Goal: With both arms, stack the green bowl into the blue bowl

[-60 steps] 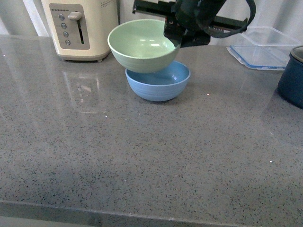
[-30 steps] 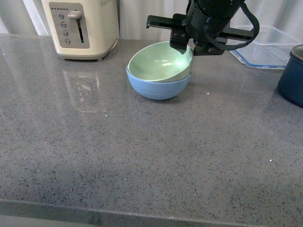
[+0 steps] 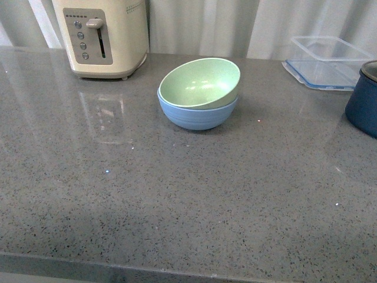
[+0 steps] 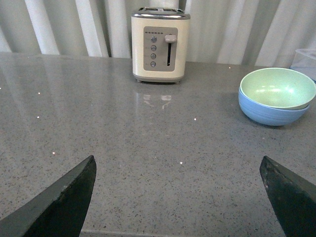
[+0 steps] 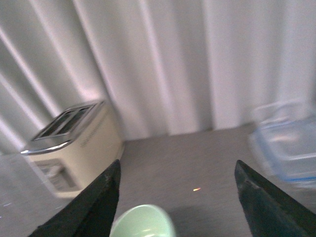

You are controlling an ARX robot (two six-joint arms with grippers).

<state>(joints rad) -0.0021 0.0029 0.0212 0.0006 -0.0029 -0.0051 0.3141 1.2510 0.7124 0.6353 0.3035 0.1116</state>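
Right wrist view blurred — green bowl point(image 5: 143, 222) cut off.

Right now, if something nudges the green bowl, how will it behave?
The green bowl sits tilted inside the blue bowl, not nested flat, so a nudge would probably rock it or settle it deeper. It looks like shiny plastic: likely stiff and light, so easily shifted. Its round bottom could let it slide within the blue bowl rather than tip out.
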